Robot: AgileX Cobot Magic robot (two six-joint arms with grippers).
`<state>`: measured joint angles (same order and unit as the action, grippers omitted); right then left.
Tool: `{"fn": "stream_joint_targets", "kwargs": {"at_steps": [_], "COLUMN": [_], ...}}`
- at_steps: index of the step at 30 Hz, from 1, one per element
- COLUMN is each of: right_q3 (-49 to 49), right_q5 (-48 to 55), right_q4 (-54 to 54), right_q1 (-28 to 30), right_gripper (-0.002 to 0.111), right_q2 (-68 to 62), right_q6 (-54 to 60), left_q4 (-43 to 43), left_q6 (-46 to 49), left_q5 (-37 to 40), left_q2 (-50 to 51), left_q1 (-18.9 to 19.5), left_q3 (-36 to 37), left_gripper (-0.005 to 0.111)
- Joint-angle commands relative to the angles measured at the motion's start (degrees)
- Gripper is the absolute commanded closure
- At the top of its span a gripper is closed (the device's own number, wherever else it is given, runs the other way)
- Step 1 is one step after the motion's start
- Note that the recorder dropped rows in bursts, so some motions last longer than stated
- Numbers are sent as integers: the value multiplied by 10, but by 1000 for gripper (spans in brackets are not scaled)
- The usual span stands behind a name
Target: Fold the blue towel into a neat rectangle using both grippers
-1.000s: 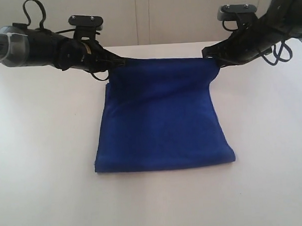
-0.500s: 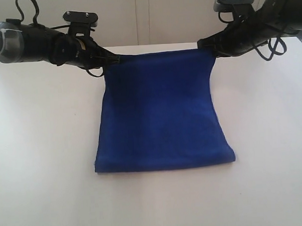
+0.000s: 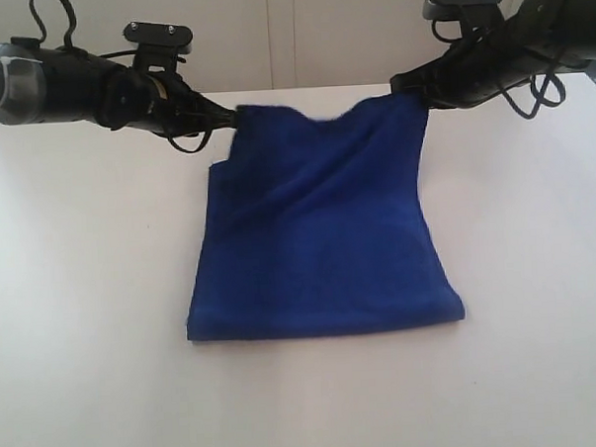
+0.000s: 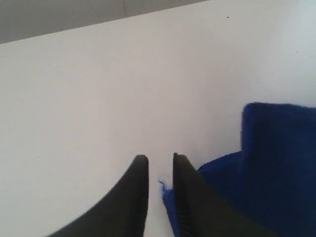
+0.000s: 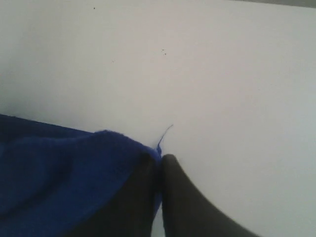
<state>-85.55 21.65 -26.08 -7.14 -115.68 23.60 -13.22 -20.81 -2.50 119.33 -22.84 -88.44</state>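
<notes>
Arms enter the exterior view from the two upper corners, both stretched low and nearly level over the far part of the table (image 3: 86,342). The left gripper (image 3: 229,116) ends at the far left corner of the blue towel (image 3: 319,252), and the right gripper (image 3: 411,88) at its far right corner. The towel's far edge is lifted off the table and sags in the middle between them. Slanting folds run down from the right corner. The near part lies flat in a doubled layer, with its near edge straight and well back from the table's front. Bare table lies wide on both sides, and a pale wall (image 3: 270,37) stands behind.

In the left wrist view, the left gripper (image 4: 158,157) has its fingers (image 4: 133,197) slightly parted, with white table (image 4: 123,74) showing through the narrow gap. The towel (image 4: 266,168) hangs beside one finger, a blue scrap touching its inner edge, and is not clearly clamped.

In the right wrist view, the right gripper (image 5: 160,157) is pinched tight on the corner of the towel (image 5: 59,173), the cloth bunching up to the fingertips. A loose blue thread (image 5: 165,133) sticks up at the tip. Beyond it the table (image 5: 222,74) is bare.
</notes>
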Motion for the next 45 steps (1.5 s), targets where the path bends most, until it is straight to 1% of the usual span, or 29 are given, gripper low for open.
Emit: {"fn": "stream_joint_targets", "kwargs": {"at_steps": [1, 4, 7, 14, 17, 19, 22, 26, 28, 29, 30, 31, 32, 33, 35, 36, 38, 39, 40, 41, 44, 45], "right_q3": [-4, -4, -4, -4, -15, -41, -70, -86, -80, -77, -77, -77, -77, -77, -77, -77, -77, -77, -77, -77, -77, -77], "right_q5": [-12, -12, -12, 6, 71, 131, 176, 231, 253, 251, 244, 242, 245, 248, 260, 272, 278, 278, 278, 278, 279, 279], "right_q4": [6, 6, 5, 1, 1, 6, 12, 12, 37, 49, 72, 85, 98, 100, 112, 118, 119, 119, 120, 120, 122, 122], "right_q1": [3, 3, 3, 3, 3, 5, 5, 5, 5, 5, 5, 5, 5, 5, 5, 7, 16, 20, 22, 25, 27, 27], "right_gripper": [85, 72, 65, 65, 66, 66, 66, 66, 66, 66, 66, 66, 66, 66, 66, 66, 66, 66, 66, 66, 66, 66], "right_q2": [1, 1, 1, 1, 1, 1, 1, 1, 1, 1, 1, 1, 1, 1, 1, 1, 1, 1, 1, 1, 1, 1], "right_q6": [1, 1, 1, 1, -4, -31, -62, -63, -84, -87, -99, -111, -131, -136, -136, -136, -136, -139, -140, -142, -149, -149], "left_q4": [-5, -5, -5, -5, -4, -4, -4, 9, 65, 85, 132, 150, 172, 178, 208, 244, 341, 408, 450, 504, 675, 700], "left_q6": [1, 2, 2, -2, -14, -13, -11, -9, 10, 25, 63, 78, 102, 107, 137, 179, 247, 303, 343, 396, 574, 597], "left_q5": [9, 9, 9, 5, 55, 95, 120, 159, 210, 213, 212, 212, 219, 222, 231, 249, 271, 282, 292, 303, 352, 356], "left_q2": [1, 1, 1, 1, 0, 1, 1, 18, 53, 60, 70, 76, 91, 97, 121, 135, 148, 154, 157, 161, 183, 191], "left_q1": [4, 4, 4, 4, 4, 4, 4, 11, 17, 19, 21, 22, 22, 22, 29, 42, 68, 82, 90, 99, 125, 125], "left_q3": [-3, -3, -3, -5, -30, -59, -86, -117, -152, -156, -168, -173, -195, -203, -235, -258, -280, -289, -294, -300, -319, -323], "left_gripper": [66, 61, 62, 61, 63, 64, 64, 64, 64, 64, 64, 64, 64, 64, 65, 69, 76, 81, 83, 84, 83, 81]}}
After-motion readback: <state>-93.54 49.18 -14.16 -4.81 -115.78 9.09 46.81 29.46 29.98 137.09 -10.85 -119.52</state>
